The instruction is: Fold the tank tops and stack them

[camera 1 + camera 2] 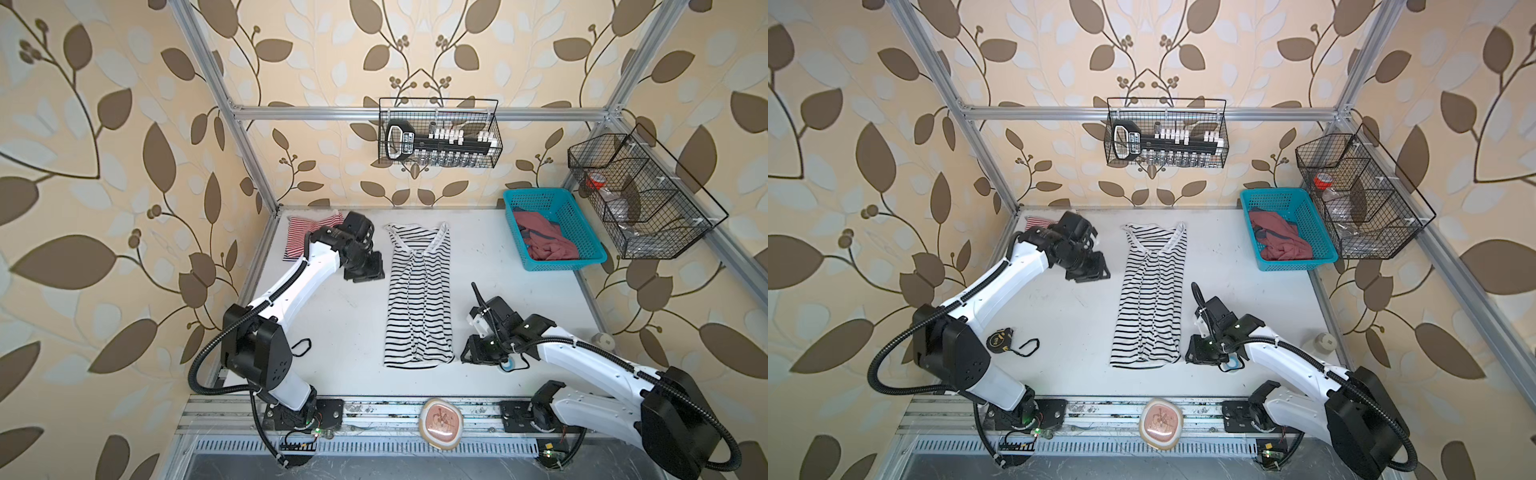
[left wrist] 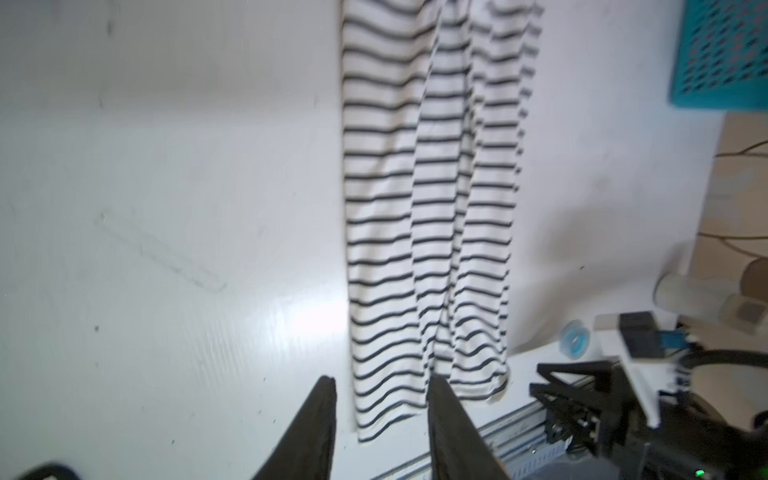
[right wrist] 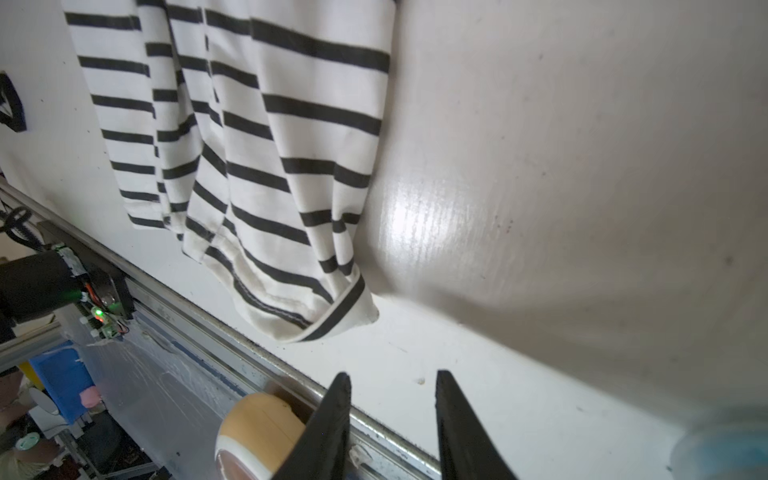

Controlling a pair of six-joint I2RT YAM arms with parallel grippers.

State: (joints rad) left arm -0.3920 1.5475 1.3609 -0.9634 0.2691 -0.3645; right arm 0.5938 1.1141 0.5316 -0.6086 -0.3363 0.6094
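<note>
Our left fingers (image 2: 309,436) and right fingers (image 3: 328,428) hang parted and empty, flanking the black-and-white striped tank top (image 1: 417,299), so we can likely halve it.

2 white arms (image 1: 291,282), black joints (image 1: 257,353)

We count four tank tops: one black-and-white striped tank top (image 1: 419,299) at the centre of the table (image 1: 340,316), one red-and-white striped tank top (image 1: 297,235) at 11 o'clock, one dark-blue-and-white striped tank top under it, and one dusty red tank top (image 1: 544,237) at 2 o'clock, inside the only teal basket (image 1: 579,226). We see two black wire ones: the back wire basket (image 1: 415,112) at 12 o'clock and the side wire basket (image 1: 665,243) at 3 o'clock. There are two grippers: the left gripper (image 2: 382,380) at 10 o'clock and the right gripper (image 3: 392,376) at 4 o'clock. We find one tape measure (image 1: 996,340) at 8 o'clock and one round beige object (image 1: 440,424) at 6 o'clock.
</note>
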